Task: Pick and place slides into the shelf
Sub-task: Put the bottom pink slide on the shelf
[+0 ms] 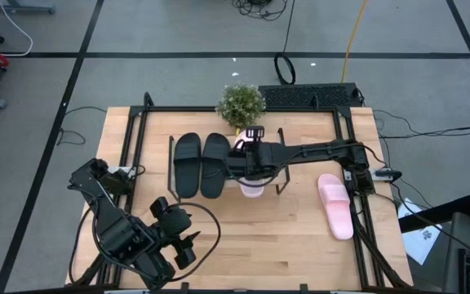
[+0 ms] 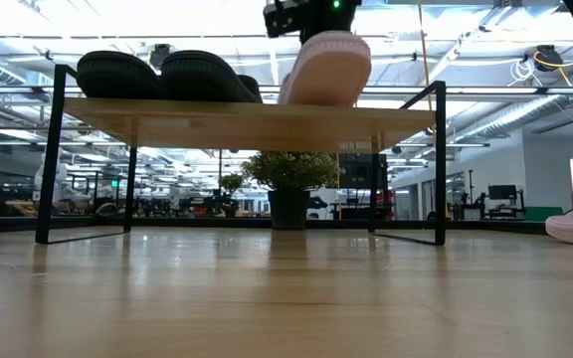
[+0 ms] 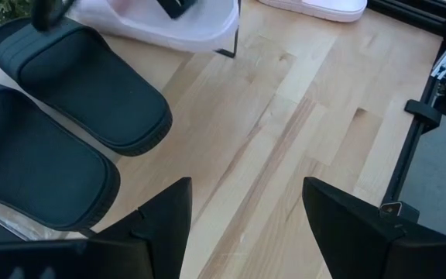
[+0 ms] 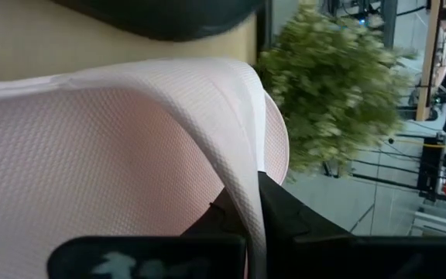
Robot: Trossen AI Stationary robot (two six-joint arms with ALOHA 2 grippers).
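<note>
Two black slides (image 1: 188, 163) (image 1: 215, 163) lie side by side on the left part of the shelf (image 2: 247, 111), soles down. My right gripper (image 4: 246, 205) reaches over the shelf from the table's right and is shut on a pink slide (image 2: 326, 68), which hangs tilted just right of the black pair. The other pink slide (image 1: 335, 204) lies sole down on the table at the right. My left gripper (image 3: 242, 225) waits open near the table's front left edge, nothing between its fingers. My right gripper pinches the edge of the pink slide's strap (image 4: 238, 155) between its two fingers, slanting down from the table's right side. The slide hangs tilted below the fingers, its lower end (image 2: 296, 97) down at the shelf board beside the black slide.
A potted plant (image 1: 241, 104) stands just behind the shelf at the far edge. Black frame rails (image 1: 137, 139) run along the table's left and right sides. Bare wood lies between the shelf and the near edge.
</note>
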